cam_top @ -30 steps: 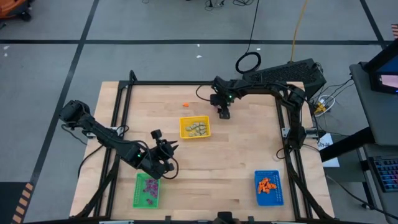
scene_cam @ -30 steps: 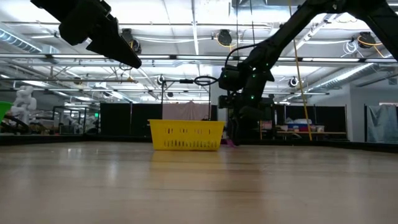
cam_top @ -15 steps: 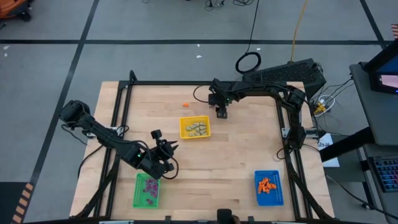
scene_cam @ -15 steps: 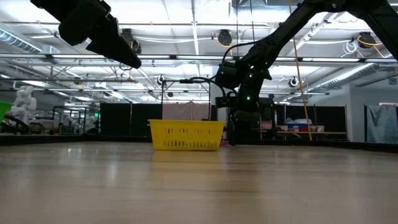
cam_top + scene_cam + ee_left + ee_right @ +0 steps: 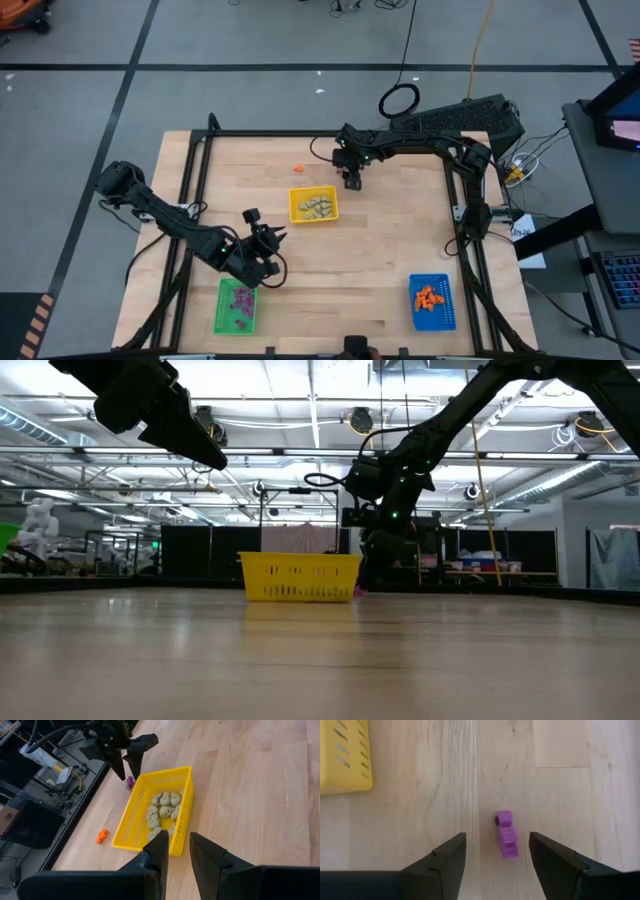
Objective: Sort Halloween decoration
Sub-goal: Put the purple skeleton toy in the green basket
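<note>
A purple trinket [image 5: 505,834] lies flat on the wooden table just right of the yellow tray [image 5: 313,206], which holds several pale beige trinkets [image 5: 165,810]. My right gripper [image 5: 497,865] hangs open above the purple trinket, one finger on either side, touching nothing; it also shows as my right gripper [image 5: 352,180]. An orange trinket [image 5: 298,168] lies on the table beyond the yellow tray. My left gripper [image 5: 265,255] waits above the table between the yellow tray and the green tray [image 5: 236,306], which holds purple trinkets; its fingers [image 5: 157,851] stand a little apart with nothing between them.
A blue tray [image 5: 432,302] with orange trinkets sits at the near right. A black frame [image 5: 300,133] runs round the table's edges. Bare wood lies between the trays.
My right gripper has tipped a little above the purple trinket and shifted slightly toward the table's left, still open. The trinket has stayed where it was.
</note>
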`<state>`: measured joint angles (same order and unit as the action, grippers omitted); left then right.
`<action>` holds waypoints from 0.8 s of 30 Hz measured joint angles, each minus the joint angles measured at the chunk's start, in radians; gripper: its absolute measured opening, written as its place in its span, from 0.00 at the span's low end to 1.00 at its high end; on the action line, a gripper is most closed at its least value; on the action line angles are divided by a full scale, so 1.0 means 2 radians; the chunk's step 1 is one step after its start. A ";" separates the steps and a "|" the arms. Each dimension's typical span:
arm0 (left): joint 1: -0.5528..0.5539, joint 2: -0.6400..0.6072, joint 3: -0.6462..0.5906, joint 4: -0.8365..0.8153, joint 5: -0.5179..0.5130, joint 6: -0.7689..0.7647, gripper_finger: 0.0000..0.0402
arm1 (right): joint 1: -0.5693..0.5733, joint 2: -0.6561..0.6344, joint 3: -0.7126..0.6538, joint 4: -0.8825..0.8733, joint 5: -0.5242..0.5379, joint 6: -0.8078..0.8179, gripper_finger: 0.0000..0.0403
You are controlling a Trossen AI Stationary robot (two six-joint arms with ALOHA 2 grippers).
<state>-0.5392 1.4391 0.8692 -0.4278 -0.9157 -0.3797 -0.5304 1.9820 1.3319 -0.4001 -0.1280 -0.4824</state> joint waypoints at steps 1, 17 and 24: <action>0.000 0.000 0.000 0.000 0.000 0.000 0.19 | 0.000 0.000 0.000 0.000 -0.001 0.000 0.50; 0.000 0.000 0.000 0.001 0.001 -0.002 0.19 | -0.006 0.002 0.000 -0.004 -0.002 0.014 0.32; 0.000 0.000 0.000 0.001 0.003 -0.002 0.19 | -0.006 0.024 0.001 -0.001 -0.005 0.013 0.29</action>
<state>-0.5392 1.4391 0.8692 -0.4263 -0.9104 -0.3847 -0.5422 2.0296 1.3340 -0.4016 -0.1380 -0.4567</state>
